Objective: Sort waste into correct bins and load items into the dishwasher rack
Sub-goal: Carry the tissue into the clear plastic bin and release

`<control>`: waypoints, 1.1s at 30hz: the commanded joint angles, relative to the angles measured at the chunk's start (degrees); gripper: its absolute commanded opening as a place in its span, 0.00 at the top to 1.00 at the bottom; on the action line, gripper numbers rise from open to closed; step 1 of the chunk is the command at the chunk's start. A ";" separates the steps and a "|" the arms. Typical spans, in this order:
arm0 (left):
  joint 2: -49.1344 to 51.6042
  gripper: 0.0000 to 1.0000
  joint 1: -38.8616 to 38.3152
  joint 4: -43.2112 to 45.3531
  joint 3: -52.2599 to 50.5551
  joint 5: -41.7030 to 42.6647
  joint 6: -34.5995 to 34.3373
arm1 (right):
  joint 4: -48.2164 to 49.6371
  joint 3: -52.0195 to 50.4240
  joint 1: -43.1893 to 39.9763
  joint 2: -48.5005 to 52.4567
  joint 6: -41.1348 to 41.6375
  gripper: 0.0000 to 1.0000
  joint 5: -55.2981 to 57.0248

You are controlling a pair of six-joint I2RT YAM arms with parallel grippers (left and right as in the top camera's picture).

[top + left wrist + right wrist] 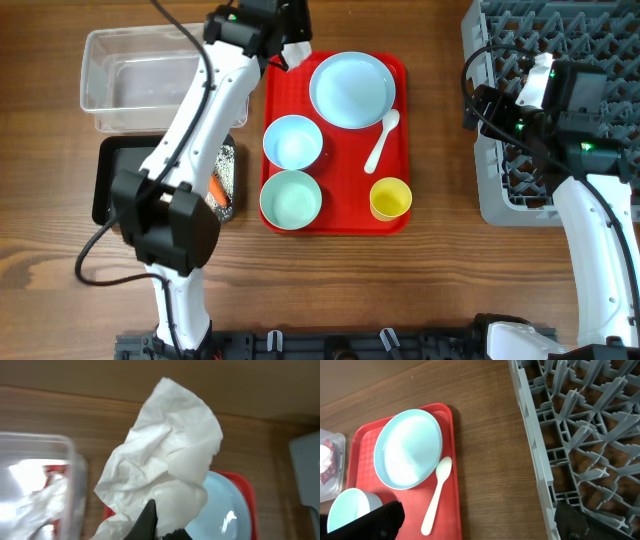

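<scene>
Over the far corner of the red tray, the outstretched left end effector clenches crumpled tissue.

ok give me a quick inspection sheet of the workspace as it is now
surface: wooden table
job's things: tissue lifted above the red tray's far corner; plate, pale blue bowl, mint bowl, spoon and yellow cup on the red tray; carrot and grains in black tray; clear tub behind it; rack, no dishes seen in it
clutter: nothing seen
grippers: left gripper shut on tissue; right gripper open by the rack's edge
cables: left arm's cable loops on the table; right arm's cable over the rack
surroundings: nothing seen
</scene>
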 commanded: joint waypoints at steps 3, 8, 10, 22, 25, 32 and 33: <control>1.07 0.96 5.42 -5.44 0.35 -12.83 1.16 | -0.04 1.16 -0.11 0.50 -0.70 0.00 0.96; 4.76 0.96 10.97 -7.10 0.35 -12.52 1.09 | -0.07 1.16 -0.11 0.50 -0.70 0.00 0.96; 6.21 0.95 12.83 -6.99 0.35 -11.39 1.09 | -0.07 1.16 -0.11 0.50 -0.70 0.00 0.96; 5.51 0.00 12.85 -6.84 0.37 -2.71 7.26 | -0.04 1.16 -0.11 0.50 -0.59 0.00 0.96; 3.26 0.00 9.75 -7.10 0.37 -0.44 10.60 | -0.04 1.16 -0.11 0.50 -0.59 0.00 0.96; 1.20 0.02 -1.14 -12.50 0.35 0.87 16.09 | -0.09 1.16 -0.11 0.50 -0.61 0.00 0.96; 1.73 0.03 -3.06 -14.29 0.35 0.85 15.58 | -0.24 1.16 -0.11 0.50 -0.63 0.00 0.96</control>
